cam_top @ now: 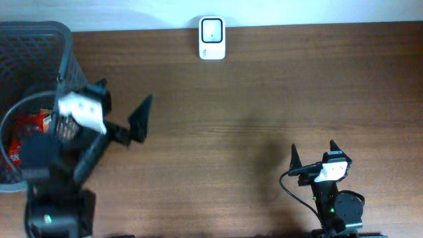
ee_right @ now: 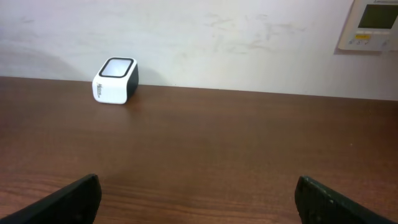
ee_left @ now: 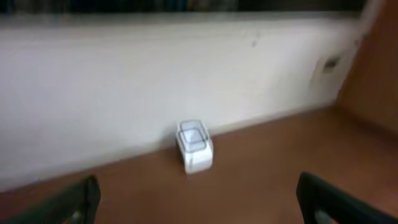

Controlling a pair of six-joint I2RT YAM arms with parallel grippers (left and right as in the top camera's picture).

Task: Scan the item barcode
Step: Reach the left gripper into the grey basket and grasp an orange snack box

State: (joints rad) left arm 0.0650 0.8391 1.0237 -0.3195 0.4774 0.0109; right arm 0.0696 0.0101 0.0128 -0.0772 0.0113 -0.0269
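The white barcode scanner [cam_top: 212, 38] stands at the table's far edge by the wall, also seen as the scanner [ee_left: 194, 147] and the scanner [ee_right: 115, 81]. A red packaged item [cam_top: 32, 123] lies inside the dark mesh basket [cam_top: 39, 36] at the left, partly hidden by my left arm. My left gripper [cam_top: 125, 94] hovers open just right of the basket, empty, facing the scanner; the left wrist view is blurred. My right gripper [cam_top: 312, 147] stands open and empty near the front right. Only bare wood shows between the fingers [ee_left: 78, 202] and between the fingers [ee_right: 345, 202].
The basket fills the left edge of the table. A wall runs behind the table's far edge, with a control panel [ee_right: 373, 25] on it at the right. Brown wooden tabletop [cam_top: 264, 99] spreads between both arms and the scanner.
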